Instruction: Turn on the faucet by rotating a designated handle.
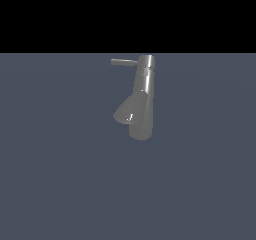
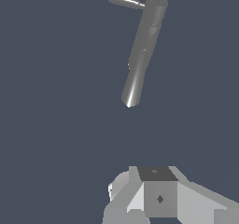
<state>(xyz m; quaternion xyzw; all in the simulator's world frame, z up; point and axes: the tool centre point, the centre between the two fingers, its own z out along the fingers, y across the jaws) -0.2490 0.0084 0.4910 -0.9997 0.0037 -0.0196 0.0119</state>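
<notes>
Faucet: the faucet (image 1: 143, 99) stands a little above the middle of the exterior view, a tall grey column with a cone-shaped spout (image 1: 129, 111) branching toward that view's lower left. In the wrist view it shows in the upper middle of the frame.

Handle: the handle (image 1: 124, 62) is a thin rod sticking out of the column's top cap toward the exterior view's left, roughly level. It is far slimmer than the column and spout.

Arm pose: no part of the arm shows in the exterior view. Only the wrist view shows the gripper (image 2: 158, 197), as blocky grey housing at the lower edge of the frame, well apart from the faucet, with bare floor between them. The camera looks along the column from that distance.

Fingers: the fingertips are out of frame, so I cannot tell whether they are spread or closed.

Risk, wrong target: the spout is the larger, nearer-looking mass; an approach aimed at the faucet's bulk would likely meet the spout or column and turn nothing.

Risk, slipping off: the rod is thin, so contact near its free end could slide past it.

Risk, collision: a low, straight approach may knock the column before reaching the cap.

Progress: judged from the gap, the reach has not yet closed in.
</notes>
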